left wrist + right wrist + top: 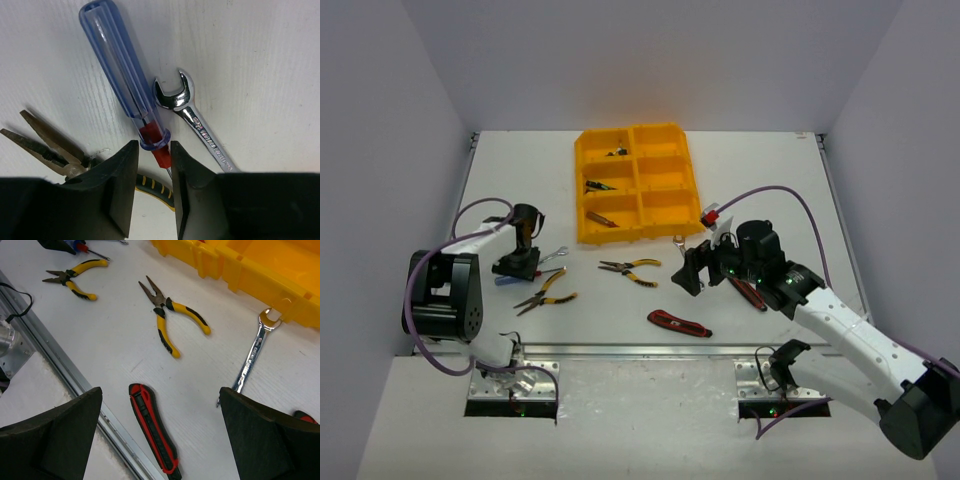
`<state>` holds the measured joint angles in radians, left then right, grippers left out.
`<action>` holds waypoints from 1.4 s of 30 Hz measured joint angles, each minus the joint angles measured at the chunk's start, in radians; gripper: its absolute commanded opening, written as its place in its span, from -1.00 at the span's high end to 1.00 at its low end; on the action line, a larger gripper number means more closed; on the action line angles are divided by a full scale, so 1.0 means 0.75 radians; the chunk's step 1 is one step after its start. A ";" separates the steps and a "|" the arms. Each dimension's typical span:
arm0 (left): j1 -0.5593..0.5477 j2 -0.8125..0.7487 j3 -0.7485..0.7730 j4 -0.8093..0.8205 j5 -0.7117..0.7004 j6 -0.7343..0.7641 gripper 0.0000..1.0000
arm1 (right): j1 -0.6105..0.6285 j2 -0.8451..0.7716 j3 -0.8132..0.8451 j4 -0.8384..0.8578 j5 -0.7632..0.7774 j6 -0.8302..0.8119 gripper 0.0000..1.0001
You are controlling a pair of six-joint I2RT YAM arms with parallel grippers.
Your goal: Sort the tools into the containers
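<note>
The left gripper is down on the table with its fingers closed in on the neck of the red-blue screwdriver, whose red collar fills the gap between the tips. A silver wrench lies just right of it, and yellow-black pliers just left. The right gripper hovers wide open above a red utility knife. The yellow-orange tray of containers stands at the back.
A second pair of pliers lies mid-table. Another wrench touches the tray's near corner. A red tool lies partly under the right arm. The tray's left compartments hold small tools. A metal rail borders the near edge.
</note>
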<state>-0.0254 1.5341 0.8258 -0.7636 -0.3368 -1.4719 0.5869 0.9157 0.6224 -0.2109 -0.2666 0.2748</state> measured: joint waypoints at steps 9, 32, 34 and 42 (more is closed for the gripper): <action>0.000 0.007 -0.026 0.073 0.017 0.023 0.28 | 0.000 0.003 0.000 0.000 -0.008 0.008 -0.97; 0.000 -0.310 -0.052 0.116 0.043 0.067 1.00 | 0.000 -0.011 0.000 -0.007 0.014 0.006 -0.96; 0.000 -0.368 -0.041 0.116 0.044 0.089 1.00 | 0.000 -0.013 0.000 -0.015 0.028 0.000 -0.95; -0.236 -0.437 0.107 0.176 -0.108 0.177 1.00 | 0.000 -0.072 0.000 -0.050 0.136 -0.004 -0.96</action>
<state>-0.2027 1.2060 0.9058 -0.6313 -0.4179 -1.3395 0.5869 0.8616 0.6224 -0.2487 -0.1645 0.2719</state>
